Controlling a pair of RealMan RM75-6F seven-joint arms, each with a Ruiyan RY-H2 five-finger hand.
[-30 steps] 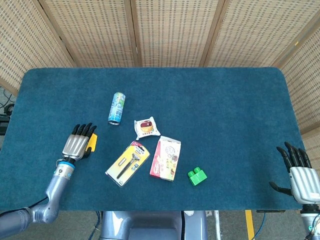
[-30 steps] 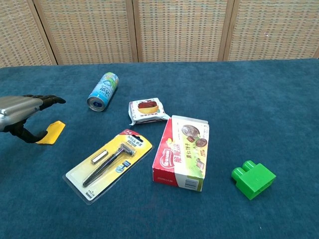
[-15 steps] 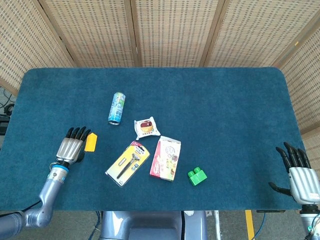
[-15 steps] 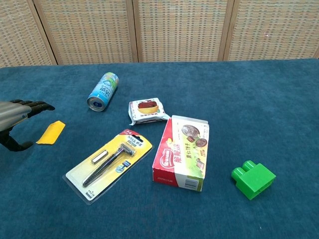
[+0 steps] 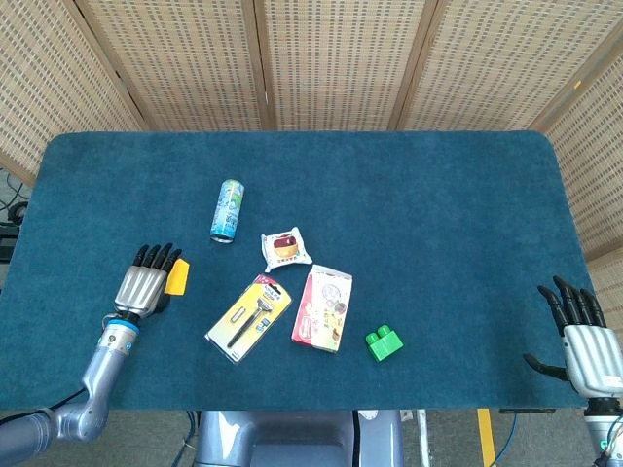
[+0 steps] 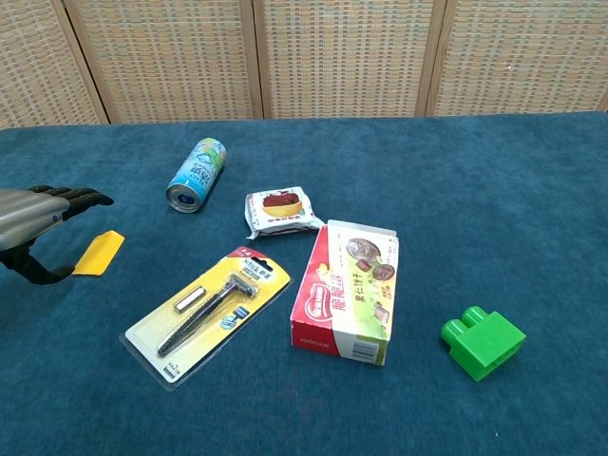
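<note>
Honestly, my left hand (image 5: 143, 289) hangs spread and empty just beside the yellow card (image 5: 176, 276), thumb below it. Flat on carpet, that card could skid toward the razor pack (image 5: 249, 317) if nudged. My right hand (image 5: 582, 336) sits splayed, empty, well apart.

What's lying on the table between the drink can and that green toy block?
Between the drink can and the green block lie a wrapped snack cake and a red-and-white snack box, clearest in the head view.
</note>
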